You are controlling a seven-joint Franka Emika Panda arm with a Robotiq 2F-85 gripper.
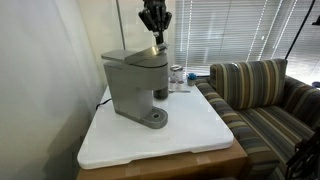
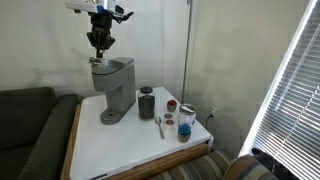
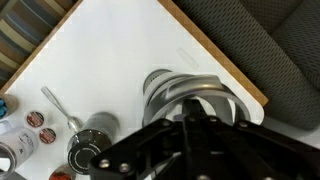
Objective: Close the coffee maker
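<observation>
**Claw placed over the lid, pressing step in hand**

The claw (image 1: 155,35) is seen directly above the top of the machine. Its fingers seem to be drawn together and nothing is held between them. In the wrist view the claw (image 3: 190,128) is only a dark mass at the lower edge, so this cannot be confirmed there.

Just under it, the coffee maker (image 1: 135,85) stands on the white desk (image 1: 190,140), toward the back corner. In an exterior view the coffee maker (image 2: 113,85) is found beside a dark jar (image 2: 147,103), with a spoon (image 2: 160,126) and small jars (image 2: 186,120) further along the desk. A striped couch (image 1: 260,95) is placed next to the desk.

It cannot be told whether the hinged lid is fully down; contact between claw and lid is also not clear. The step in hand is judged to be the closing push. For the next move, a straight descent onto the front part of the lid is called for, with steady pressure, so that the machine is not tipped or shifted.
</observation>
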